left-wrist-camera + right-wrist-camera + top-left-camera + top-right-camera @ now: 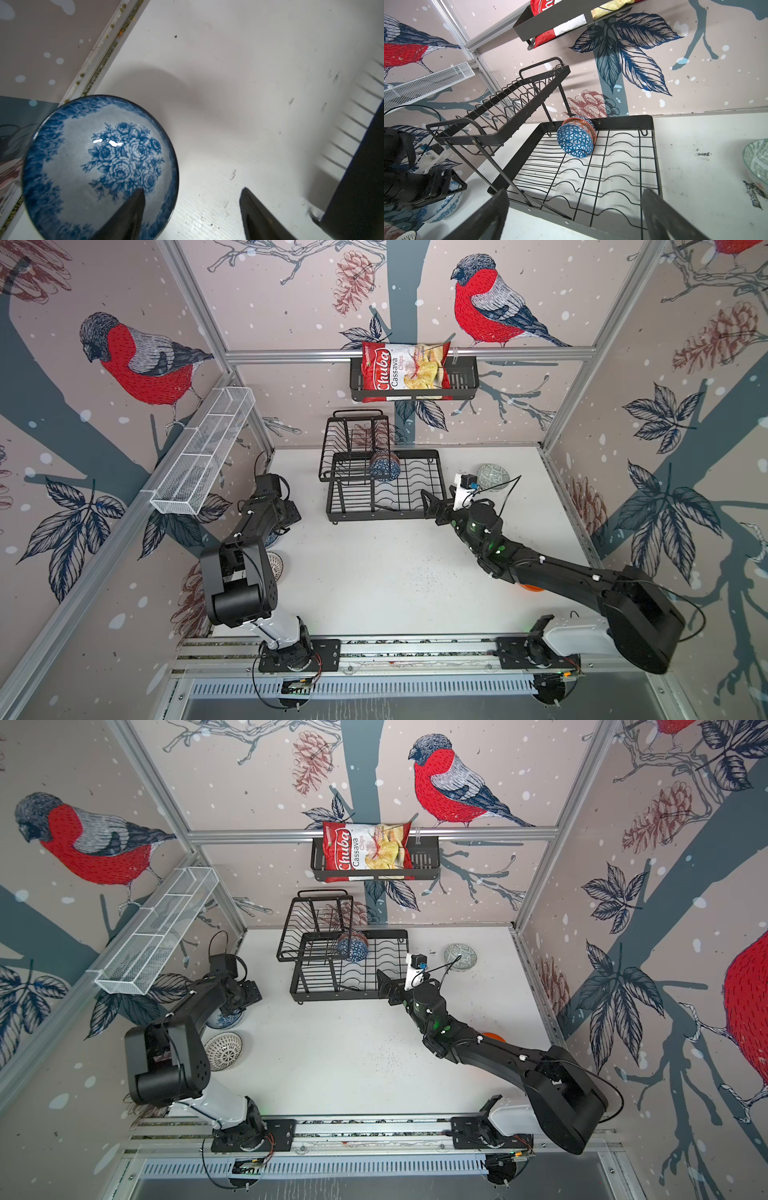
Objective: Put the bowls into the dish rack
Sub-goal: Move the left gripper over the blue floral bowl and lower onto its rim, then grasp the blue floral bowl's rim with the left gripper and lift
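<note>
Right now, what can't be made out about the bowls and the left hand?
Orange bowl: both top views, nearly all under the right arm.
Floral bowl: both top views, mostly under the left arm.
Salmon bowl: right wrist view, mostly behind the blue geometric bowl.
Grey-green bowl: right wrist view, cut off by the picture edge.
Left hand: left wrist view; contact with the floral bowl unclear.
</note>
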You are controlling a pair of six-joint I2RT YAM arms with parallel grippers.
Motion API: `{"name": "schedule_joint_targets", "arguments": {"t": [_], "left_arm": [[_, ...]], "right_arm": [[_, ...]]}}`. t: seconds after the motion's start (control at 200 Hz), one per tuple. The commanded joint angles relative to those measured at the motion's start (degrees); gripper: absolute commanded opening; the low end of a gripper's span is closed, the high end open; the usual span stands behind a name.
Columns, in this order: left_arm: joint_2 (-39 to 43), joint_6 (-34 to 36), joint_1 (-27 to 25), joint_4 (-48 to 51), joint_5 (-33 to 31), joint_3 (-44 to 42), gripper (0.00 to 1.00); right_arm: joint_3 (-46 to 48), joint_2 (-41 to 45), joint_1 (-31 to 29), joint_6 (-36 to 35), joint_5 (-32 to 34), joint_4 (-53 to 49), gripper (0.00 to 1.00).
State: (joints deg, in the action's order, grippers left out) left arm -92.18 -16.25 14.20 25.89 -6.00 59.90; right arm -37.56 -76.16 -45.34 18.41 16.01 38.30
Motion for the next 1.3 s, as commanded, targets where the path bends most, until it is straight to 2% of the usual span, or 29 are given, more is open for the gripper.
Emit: {"name": "schedule_joint_targets", "arguments": {"t": [0.0, 0.055, 0.165, 0.335, 0.43, 0.55, 0.83, 0.966, 1.121, 1.296], "left_arm": [[-1.14, 0.94, 0.17, 0.06, -0.11, 0.12, 0.70], [-1.87, 1.11, 0.13, -0.13, -0.33, 0.11, 0.66], [-3.47, 1.67, 0.13, -0.15, 0.36, 0.55, 0.65], [-4.27, 2.08, 0.21, 0.33, 0.24, 1.10, 0.54], [-4.41, 2.16, 0.22, 0.21, 1.20, 1.14, 0.43], [-5.41, 2.75, 0.31, 0.93, 2.29, 1.62, 0.38], [-5.99, 3.04, 0.31, 1.40, 3.88, 1.76, 0.16], [-5.58, 3.15, 0.26, 1.32, 5.62, 1.63, 0.00], [-3.81, 3.26, -1.21, 0.77, 6.58, 0.78, 0.00], [-3.62, 3.74, -7.19, 1.57, 5.94, 0.92, 0.00]], "right_arm": [[0.22, -0.08, 0.06, 0.74, 1.14, 2.59, 1.00], [0.12, -0.13, 0.09, 0.74, 1.20, 2.52, 1.00], [0.16, -0.85, 0.08, 0.79, 1.13, 2.73, 1.00], [-0.32, -2.15, 0.08, 1.06, 0.95, 2.65, 1.00], [-0.23, -2.15, 0.19, 1.11, 1.21, 2.67, 1.00], [0.04, -2.00, 0.27, 1.25, 1.52, 2.82, 1.00], [0.12, -1.80, 0.91, 1.76, 2.25, 2.51, 1.00], [0.30, -1.45, 1.04, 1.97, 2.88, 2.43, 1.00], [0.25, -1.60, 1.61, 2.69, 3.23, 2.17, 1.00], [0.03, -1.71, 3.03, 4.43, 3.70, 0.71, 1.00]]}}
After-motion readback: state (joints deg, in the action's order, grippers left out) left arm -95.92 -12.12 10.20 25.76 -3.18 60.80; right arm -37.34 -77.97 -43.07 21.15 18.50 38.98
